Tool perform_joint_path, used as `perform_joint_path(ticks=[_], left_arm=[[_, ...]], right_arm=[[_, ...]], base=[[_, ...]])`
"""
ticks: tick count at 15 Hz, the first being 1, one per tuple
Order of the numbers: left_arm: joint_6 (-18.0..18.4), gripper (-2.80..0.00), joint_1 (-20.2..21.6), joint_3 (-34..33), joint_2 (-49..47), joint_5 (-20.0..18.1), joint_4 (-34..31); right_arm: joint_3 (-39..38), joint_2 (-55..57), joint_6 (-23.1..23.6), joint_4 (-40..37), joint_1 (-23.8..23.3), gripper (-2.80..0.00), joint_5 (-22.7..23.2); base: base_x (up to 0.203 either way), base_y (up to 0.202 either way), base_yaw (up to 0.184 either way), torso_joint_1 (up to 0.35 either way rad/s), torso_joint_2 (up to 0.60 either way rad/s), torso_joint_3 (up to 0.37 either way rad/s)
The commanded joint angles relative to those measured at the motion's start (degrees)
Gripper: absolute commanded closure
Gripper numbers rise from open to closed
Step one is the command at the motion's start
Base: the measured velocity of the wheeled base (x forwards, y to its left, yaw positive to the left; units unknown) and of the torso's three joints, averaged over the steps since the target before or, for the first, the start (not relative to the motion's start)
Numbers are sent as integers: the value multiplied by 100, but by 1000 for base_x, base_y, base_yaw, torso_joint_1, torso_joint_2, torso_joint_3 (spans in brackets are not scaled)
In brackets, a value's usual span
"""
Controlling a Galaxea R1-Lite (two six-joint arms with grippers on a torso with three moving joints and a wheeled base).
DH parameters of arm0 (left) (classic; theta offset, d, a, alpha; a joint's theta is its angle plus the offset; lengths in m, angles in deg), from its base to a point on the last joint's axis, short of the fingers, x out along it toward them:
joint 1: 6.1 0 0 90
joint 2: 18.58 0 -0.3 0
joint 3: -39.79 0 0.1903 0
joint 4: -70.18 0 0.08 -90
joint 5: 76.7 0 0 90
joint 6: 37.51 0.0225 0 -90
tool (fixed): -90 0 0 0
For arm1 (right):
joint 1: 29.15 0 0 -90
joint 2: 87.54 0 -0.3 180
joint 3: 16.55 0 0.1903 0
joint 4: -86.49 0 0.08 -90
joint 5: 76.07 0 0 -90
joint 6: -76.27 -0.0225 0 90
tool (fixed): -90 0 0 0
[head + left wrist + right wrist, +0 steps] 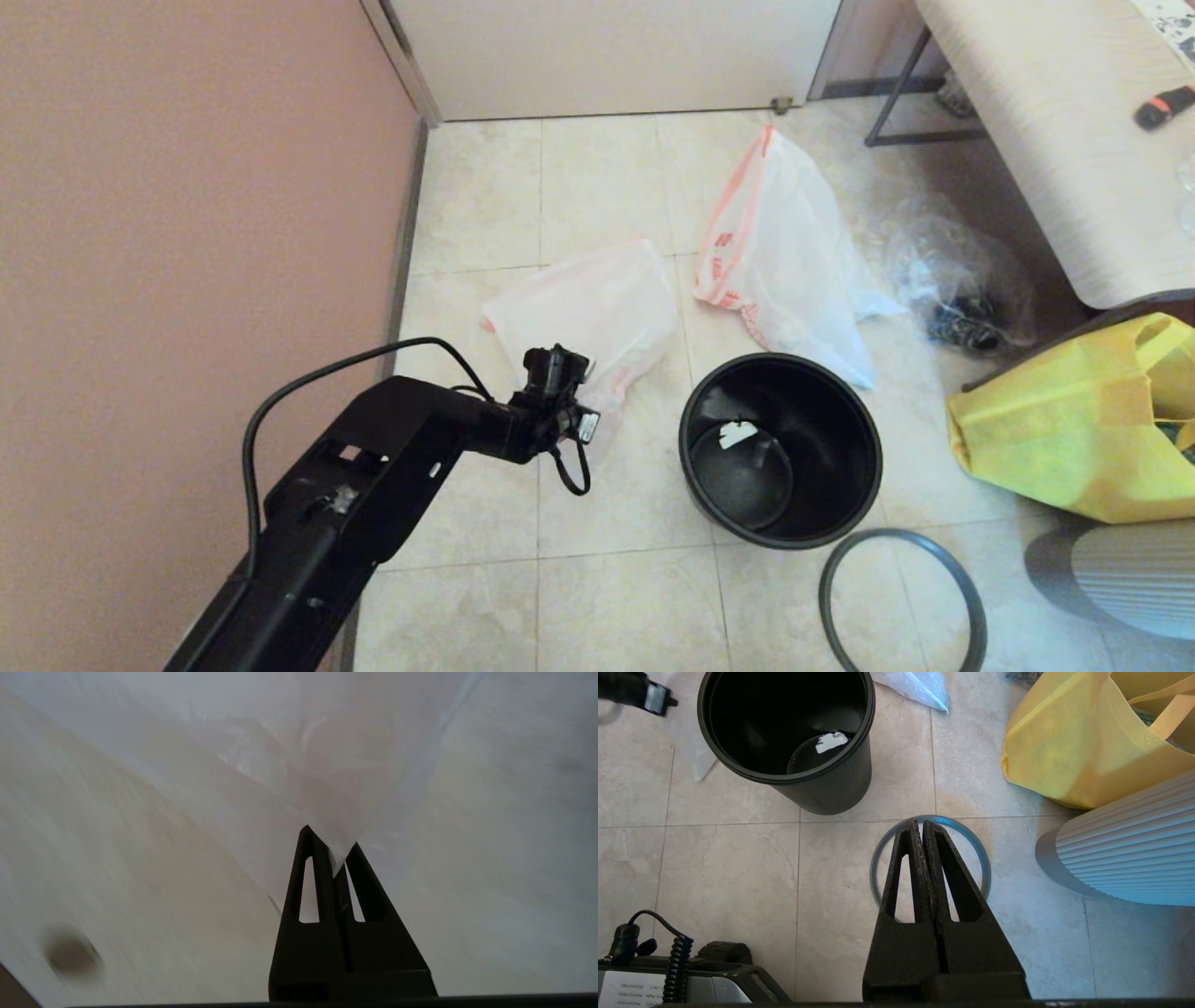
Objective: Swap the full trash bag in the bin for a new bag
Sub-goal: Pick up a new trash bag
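The left gripper (336, 851) is pinched tight on a fold of the new bag (597, 313), the thin white film bunched between its tips. In the head view that bag lies flat on the floor tiles just to the left of the bin (782, 448), and the arm reaches down over its near edge. The bin stands upright and unlined, with only a small white scrap at its bottom. The full trash bag (789, 271) sits on the floor just behind the bin, touching or nearly touching its far rim, and the grey rim ring (901, 607) lies flat on the tiles near the bin's front right. A clear bag (952, 280) with dark items and a yellow tote (1074, 429) lie further right.

The right gripper (922, 828) hangs with its tips pressed together on nothing, above the ring, away from the work.

The step in hand looks like lifting the new bag to carry it to the bin. To do it well, the lift should be slow and straight up — thin film slips easily from a small pinch, and a jerk could tear it or pull it free. Whether one layer or both are caught cannot be told here; if both are caught, the mouth will not open over the bin. The bag should clear the floor before it is swung right — dragging it risks snagging the bin's rim.
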Motion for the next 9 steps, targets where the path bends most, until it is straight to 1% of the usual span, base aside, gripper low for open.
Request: perform_joint_path(ticks=[1,2,3,5,8,9], left_arm=[[-959,0,-95,-82,677,-29,-1205],[-1315,0,-119,-186,1018,-183,-1662],[-1638,0,-133,-358,1367,-431,-2045],[-2145,0,-145,-923,2073,-1100,-2596],[-2629,0,-172,-1845,2952,-1857,-2889],[-2727,0,-196,-2027,3212,-2011,-2909]], right_arm=[[0,9,6,-3,4,0,2],[0,9,2,-3,4,0,2],[0,9,7,-3,4,0,2],[0,9,8,-3,4,0,2],[0,9,9,-3,4,0,2],[0,9,1,-3,4,0,2]], base=[[0,0,0,0,0,0],[0,0,0,0,0,0],[0,0,0,0,0,0],[0,0,0,0,0,0],[0,0,0,0,0,0],[0,0,0,0,0,0]])
